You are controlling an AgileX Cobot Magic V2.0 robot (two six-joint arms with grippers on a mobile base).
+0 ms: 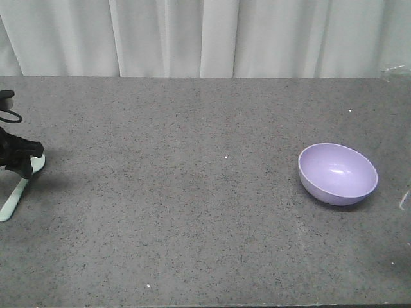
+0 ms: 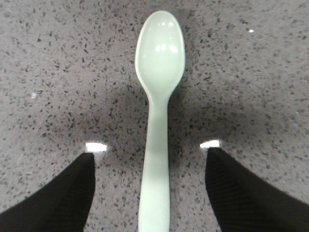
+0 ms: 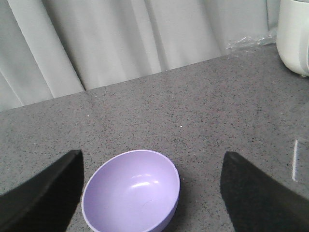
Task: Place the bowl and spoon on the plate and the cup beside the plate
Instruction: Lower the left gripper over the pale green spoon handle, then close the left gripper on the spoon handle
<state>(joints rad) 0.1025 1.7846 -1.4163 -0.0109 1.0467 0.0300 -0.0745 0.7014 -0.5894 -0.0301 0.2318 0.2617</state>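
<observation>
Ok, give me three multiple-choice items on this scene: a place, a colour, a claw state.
1. In the front view, the bowl sits: A left, B centre, C right.
2. The spoon is: A pale green, B red, C black.
3. The left claw is: A shut on the spoon, B open astride its handle, C out of view.
Answers: C, it lies near the right edge; A, its scoop shows mint; B, it stands clear of the handle on both sides.

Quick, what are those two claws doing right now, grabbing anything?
Left gripper: open, one finger on each side of the spoon handle, not gripping it.
Right gripper: open, empty, facing the bowl.
</observation>
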